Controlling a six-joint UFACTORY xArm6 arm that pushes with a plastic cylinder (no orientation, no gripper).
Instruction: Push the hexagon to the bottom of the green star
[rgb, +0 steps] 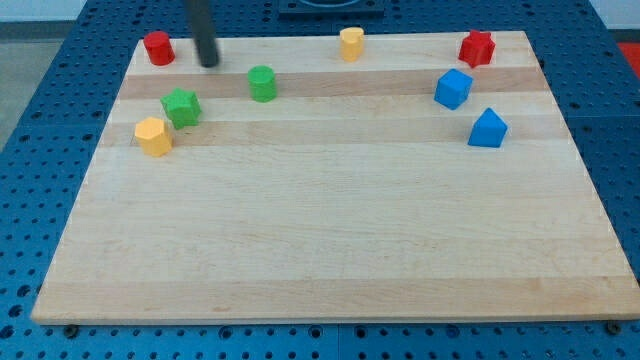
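The yellow hexagon (153, 136) lies near the board's left edge, touching or almost touching the lower left side of the green star (181, 107). My tip (209, 63) is at the view's top left. It stands above and to the right of the green star, between the red round block (157, 47) and the green cylinder (262, 83), and touches no block.
A second yellow block (351, 43) sits at the top middle edge. A red star (477, 48), a blue cube (452, 89) and another blue block (488, 128) are at the upper right. The wooden board (330, 240) lies on a blue perforated table.
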